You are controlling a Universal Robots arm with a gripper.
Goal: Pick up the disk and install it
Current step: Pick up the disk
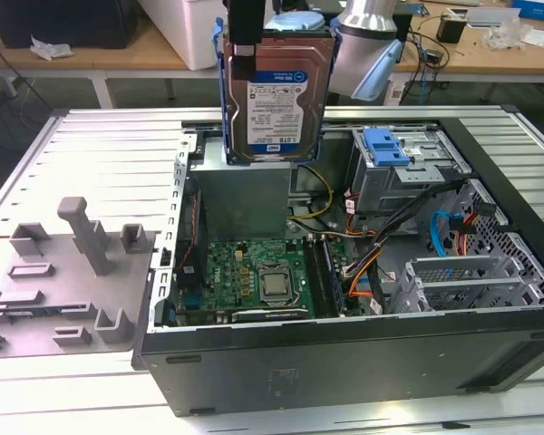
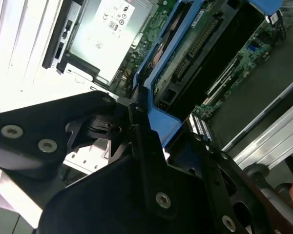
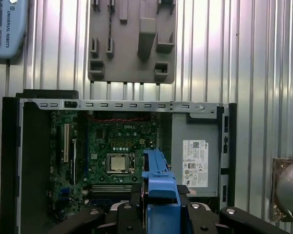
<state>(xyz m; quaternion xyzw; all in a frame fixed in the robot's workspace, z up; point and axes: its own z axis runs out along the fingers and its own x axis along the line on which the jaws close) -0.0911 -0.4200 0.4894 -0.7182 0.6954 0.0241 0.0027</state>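
While the hand (image 1: 249, 41) squeezes its top end tight, the disk (image 1: 276, 100) hangs right below it, long side upright, maybe just over the grey box (image 1: 245, 195) in the open case (image 1: 344, 372)

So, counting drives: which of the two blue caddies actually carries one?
The disk hanging upright in the gripper above the case; the blue bracket inside the case holds no drive.
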